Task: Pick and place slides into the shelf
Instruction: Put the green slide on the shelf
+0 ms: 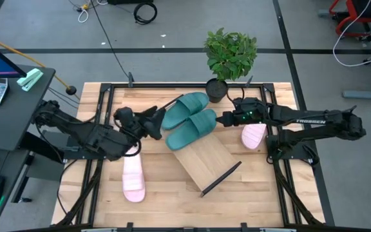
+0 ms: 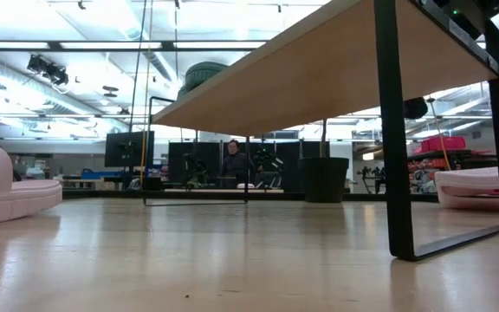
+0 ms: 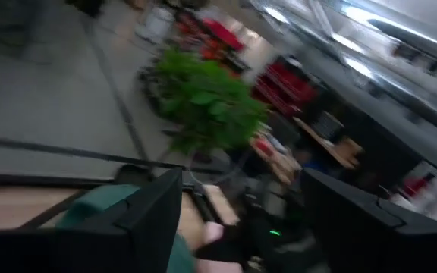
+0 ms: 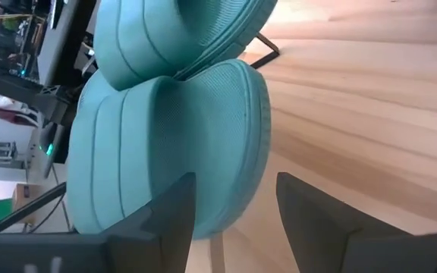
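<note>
Two teal slides (image 1: pixel 189 119) lie side by side on the shelf (image 1: pixel 205 164), toward its plant-side end. The left gripper (image 1: pixel 161 115) hovers just beside them with fingers apart, empty. The right gripper (image 1: pixel 223 119) sits at their other side, fingers spread, gripping nothing. One pink slide (image 1: pixel 133 178) lies off the shelf near the left arm, another (image 1: pixel 254 135) under the right arm

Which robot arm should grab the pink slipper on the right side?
The right arm. It sits above that pale pink foam slide sandal, fingers open, while the left gripper is across the light-wood shelf board.
</note>
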`<move>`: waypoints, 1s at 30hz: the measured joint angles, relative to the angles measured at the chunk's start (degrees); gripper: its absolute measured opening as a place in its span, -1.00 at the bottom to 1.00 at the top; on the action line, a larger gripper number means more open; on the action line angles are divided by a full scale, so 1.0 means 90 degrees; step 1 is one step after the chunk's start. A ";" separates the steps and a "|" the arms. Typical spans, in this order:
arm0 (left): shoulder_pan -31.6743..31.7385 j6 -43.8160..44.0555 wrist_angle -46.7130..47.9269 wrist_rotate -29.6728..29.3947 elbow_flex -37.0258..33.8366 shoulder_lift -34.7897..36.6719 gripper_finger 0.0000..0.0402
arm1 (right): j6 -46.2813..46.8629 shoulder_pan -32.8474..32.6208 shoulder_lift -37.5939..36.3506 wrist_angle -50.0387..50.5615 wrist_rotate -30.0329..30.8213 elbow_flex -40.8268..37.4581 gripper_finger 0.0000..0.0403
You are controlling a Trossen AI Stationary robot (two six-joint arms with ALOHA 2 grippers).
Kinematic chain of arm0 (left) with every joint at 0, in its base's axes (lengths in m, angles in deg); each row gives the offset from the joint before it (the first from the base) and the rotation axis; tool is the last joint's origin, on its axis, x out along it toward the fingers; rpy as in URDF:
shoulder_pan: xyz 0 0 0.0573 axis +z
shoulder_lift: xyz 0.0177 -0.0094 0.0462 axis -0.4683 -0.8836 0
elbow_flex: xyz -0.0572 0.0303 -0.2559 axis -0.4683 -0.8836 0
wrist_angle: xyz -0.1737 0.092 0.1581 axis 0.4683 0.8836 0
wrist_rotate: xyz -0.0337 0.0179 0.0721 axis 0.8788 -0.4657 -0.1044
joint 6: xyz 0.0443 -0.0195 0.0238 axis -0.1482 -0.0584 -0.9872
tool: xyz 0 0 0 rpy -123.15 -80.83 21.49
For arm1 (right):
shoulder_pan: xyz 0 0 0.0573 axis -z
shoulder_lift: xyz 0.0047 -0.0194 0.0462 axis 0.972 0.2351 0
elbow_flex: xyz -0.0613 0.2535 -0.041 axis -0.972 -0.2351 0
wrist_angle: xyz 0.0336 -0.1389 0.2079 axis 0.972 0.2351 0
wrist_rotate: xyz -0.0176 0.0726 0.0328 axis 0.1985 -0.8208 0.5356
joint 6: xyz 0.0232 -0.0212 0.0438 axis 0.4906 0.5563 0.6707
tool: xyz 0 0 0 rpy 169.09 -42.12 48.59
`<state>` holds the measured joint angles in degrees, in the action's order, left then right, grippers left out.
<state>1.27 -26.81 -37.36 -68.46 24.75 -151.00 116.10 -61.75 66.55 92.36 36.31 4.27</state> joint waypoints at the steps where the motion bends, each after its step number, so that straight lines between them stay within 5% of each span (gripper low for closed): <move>1: 0.0013 -0.0354 -0.0292 0.0190 0.0000 0.0000 0.34 | 0.0003 0.0031 0.0041 -0.0069 -0.0041 0.0000 -0.05; 10: 0.0184 -0.2840 -0.2701 0.1858 0.0000 -0.0002 0.34 | 0.0047 0.0236 0.0466 -0.0481 -0.0261 0.0000 -0.04; 19: 0.0235 -0.3169 -0.3077 0.2295 0.0000 0.0000 0.34 | 0.0053 0.0291 0.0787 -0.0922 -0.0264 0.0000 -0.07; 30: 0.0235 -0.3401 -0.3142 0.2727 0.0000 0.0000 0.34 | 0.0074 0.0289 0.0854 -0.0968 0.0008 0.0000 -0.67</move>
<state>3.39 -57.42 -65.65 -43.91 24.75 -151.00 116.77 -59.15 74.24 83.65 36.38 4.27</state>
